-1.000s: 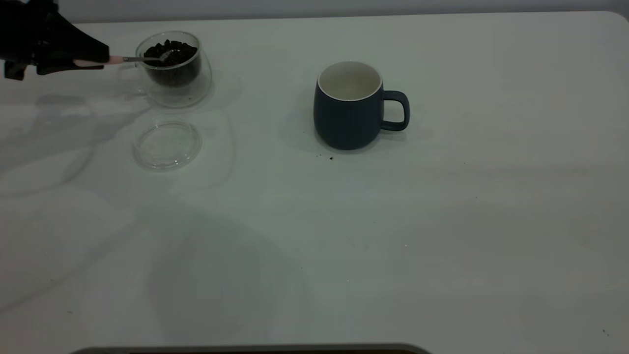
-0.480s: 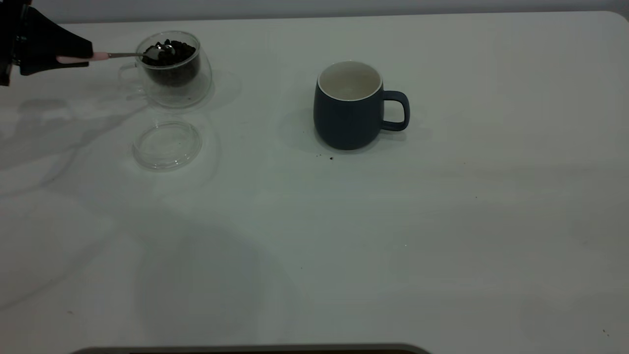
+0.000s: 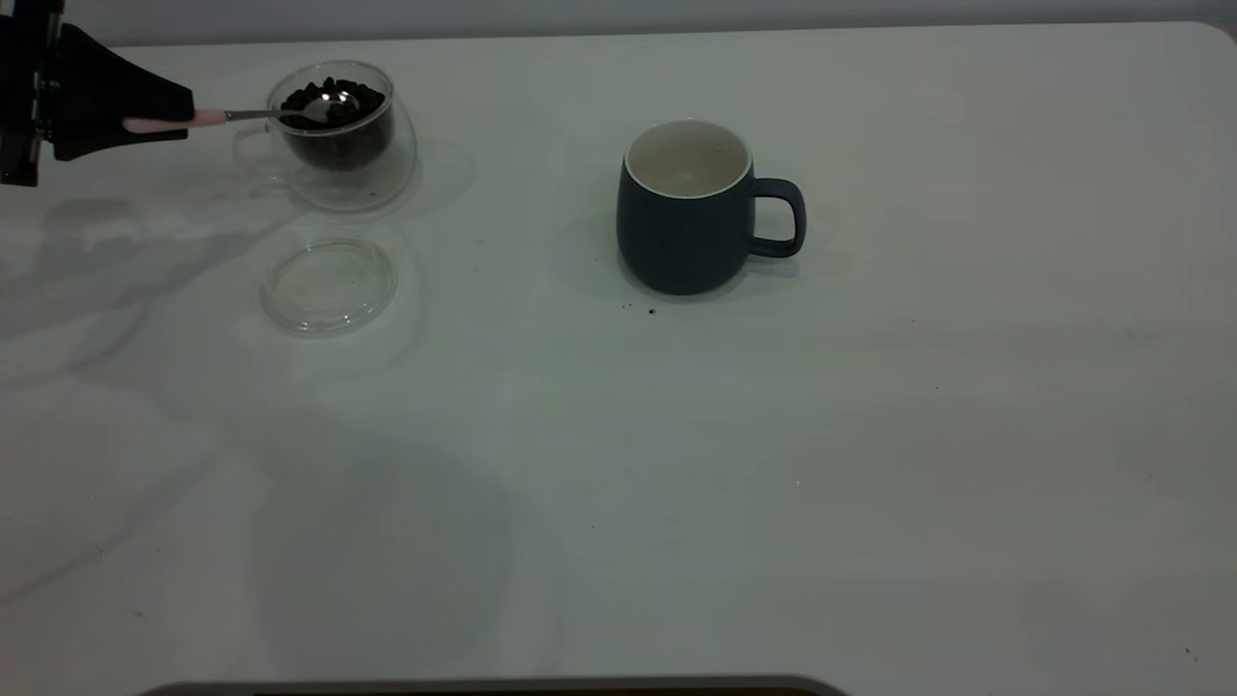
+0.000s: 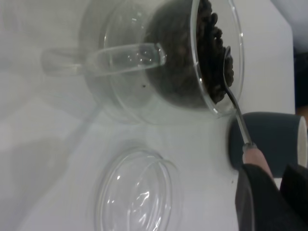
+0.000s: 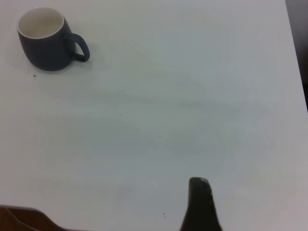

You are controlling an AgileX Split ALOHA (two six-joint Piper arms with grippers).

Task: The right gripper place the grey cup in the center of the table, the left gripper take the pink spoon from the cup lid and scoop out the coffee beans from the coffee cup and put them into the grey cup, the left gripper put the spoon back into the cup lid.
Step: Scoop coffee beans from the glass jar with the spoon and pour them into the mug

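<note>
White and lightly specked, the table [image 3: 870, 464] fills the exterior view. At the upper left edge of the frame the left gripper [image 3: 145, 124] is clenched on the pale handle of the pink spoon [image 3: 261, 114]. The spoon runs level toward the right, and its metal bowl rests on top of the coffee beans [image 3: 338, 121] inside the coffee cup [image 3: 340, 135]. In the left wrist view the spoon [image 4: 236, 108] crosses the glass rim of the coffee cup [image 4: 159, 57] and its bowl lies against the beans [image 4: 211, 53]; the gripper [image 4: 262, 192] covers the far end of the handle.

The cup lid [image 3: 330, 285] lies flat on the table just below the coffee cup in the frame, apart from it and holding nothing.

The grey cup [image 3: 691, 208] stands upright near the upper centre of the frame, handle to the right, its cream inside showing no beans. A few dark crumbs [image 3: 649, 310] lie just below its base.

The right gripper [image 5: 199, 204] shows only as a dark tip in its wrist view, well apart from the grey cup [image 5: 48, 38]; whether it is released or clenched cannot be told.
</note>
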